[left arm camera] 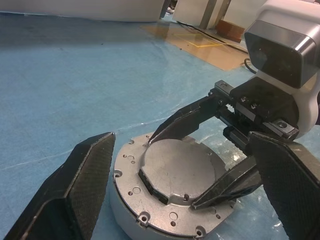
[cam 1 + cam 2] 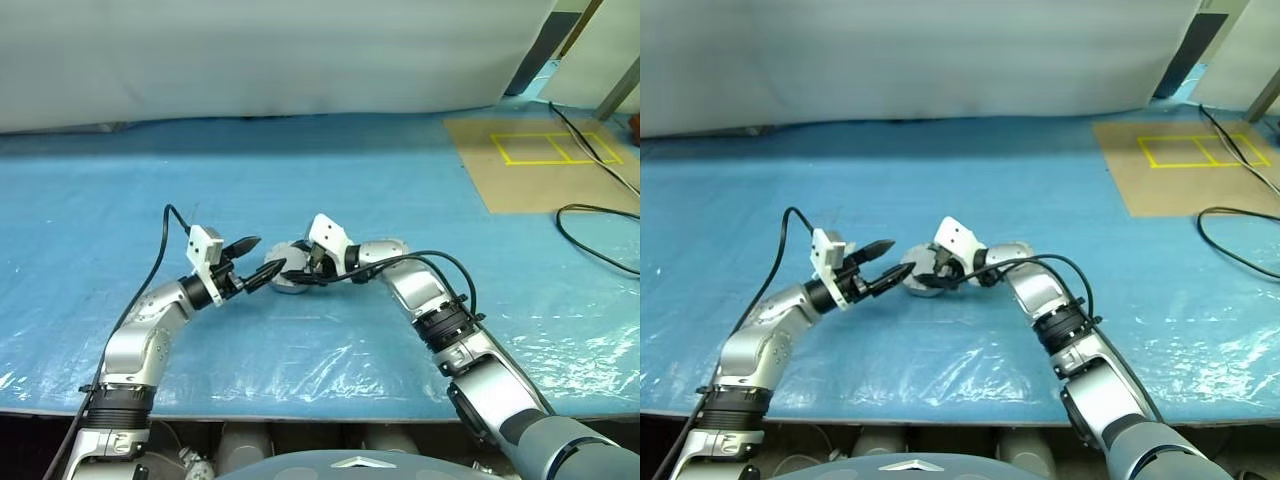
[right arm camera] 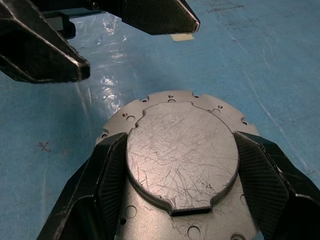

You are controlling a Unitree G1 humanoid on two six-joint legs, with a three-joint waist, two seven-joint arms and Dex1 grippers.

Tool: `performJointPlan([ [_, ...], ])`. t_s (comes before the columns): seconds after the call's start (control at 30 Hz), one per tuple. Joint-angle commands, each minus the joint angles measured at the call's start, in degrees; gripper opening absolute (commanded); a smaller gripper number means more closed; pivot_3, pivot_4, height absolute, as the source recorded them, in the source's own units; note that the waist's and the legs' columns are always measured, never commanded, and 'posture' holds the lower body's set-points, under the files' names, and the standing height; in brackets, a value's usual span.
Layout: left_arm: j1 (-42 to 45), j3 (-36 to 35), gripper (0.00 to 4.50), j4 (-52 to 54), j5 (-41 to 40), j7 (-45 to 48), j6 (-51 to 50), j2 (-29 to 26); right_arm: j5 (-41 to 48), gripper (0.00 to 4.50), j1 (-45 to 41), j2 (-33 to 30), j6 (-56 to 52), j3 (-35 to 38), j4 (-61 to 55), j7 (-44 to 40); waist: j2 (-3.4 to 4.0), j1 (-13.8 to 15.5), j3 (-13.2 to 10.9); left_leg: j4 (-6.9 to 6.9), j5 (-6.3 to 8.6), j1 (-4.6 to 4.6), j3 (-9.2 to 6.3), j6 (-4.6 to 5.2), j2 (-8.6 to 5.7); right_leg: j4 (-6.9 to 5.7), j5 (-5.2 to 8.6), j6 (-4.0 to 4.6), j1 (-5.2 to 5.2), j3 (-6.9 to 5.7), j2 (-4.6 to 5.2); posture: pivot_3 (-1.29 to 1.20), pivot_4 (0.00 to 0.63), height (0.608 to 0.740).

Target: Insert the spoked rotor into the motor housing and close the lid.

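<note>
Both arms reach in over the blue worktop (image 2: 330, 180) and meet near its middle. Right gripper (image 3: 182, 167) is clamped on the raised centre of the lid (image 3: 182, 150), one finger (image 3: 107, 172) on each side, with the lid sitting on the housing (image 1: 125, 220), whose pale wall shows beneath the lid's flange. Left gripper (image 2: 255, 262) hangs just beside the stack, jaws wide apart and holding nothing. No rotor is visible; presumably it is already inside. The lid-closing step seems to be in hand. Next, the lid likely needs pressing or turning until it seats flush, perhaps with the left gripper steadying the housing.
</note>
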State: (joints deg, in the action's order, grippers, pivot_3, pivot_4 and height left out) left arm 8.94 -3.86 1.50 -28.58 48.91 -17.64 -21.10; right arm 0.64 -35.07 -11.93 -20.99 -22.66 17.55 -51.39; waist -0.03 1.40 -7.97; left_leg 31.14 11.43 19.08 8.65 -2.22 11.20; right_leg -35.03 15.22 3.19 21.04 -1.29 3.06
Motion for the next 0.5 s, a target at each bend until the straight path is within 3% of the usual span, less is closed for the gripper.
performJointPlan([
  [0.03, 0.9, 0.1, 4.5, -0.4, 0.7, -0.3, 1.0, -0.1, -4.7, 2.96, 5.1, -2.6, -5.7, -6.0, 3.8, -0.6, 0.04, 0.0, 0.1, -0.07, 0.0, 0.01, 0.01, 0.0, -0.01, 0.08, 0.0, 0.0, 0.0, 0.0, 0.0, 0.0, 0.15, 0.74],
  [0.27, 1.3, 0.2, 4.5, -4.4, 2.6, 1.7, 3.7, -0.9, -4.0, 2.96, 4.8, -3.3, -8.0, -5.4, 1.0, -0.3, 0.04, 0.1, 0.1, -0.2, 0.0, 0.12, 0.01, -0.04, -0.1, 0.32, 0.0, -0.01, 0.13, -0.01, 0.02, 0.0, 0.15, 0.74],
  [0.5, 0.9, 1.0, 2.24, -2.9, 1.2, 5.0, 2.3, -1.7, -4.6, 2.96, 6.7, -3.2, -4.5, -5.7, 3.8, 0.9, 0.03, 0.7, 0.1, -0.31, 0.02, 0.04, 0.03, -0.02, -0.11, 0.33, 0.02, -0.05, 0.04, 0.01, 0.04, 0.0, 0.15, 0.74],
])
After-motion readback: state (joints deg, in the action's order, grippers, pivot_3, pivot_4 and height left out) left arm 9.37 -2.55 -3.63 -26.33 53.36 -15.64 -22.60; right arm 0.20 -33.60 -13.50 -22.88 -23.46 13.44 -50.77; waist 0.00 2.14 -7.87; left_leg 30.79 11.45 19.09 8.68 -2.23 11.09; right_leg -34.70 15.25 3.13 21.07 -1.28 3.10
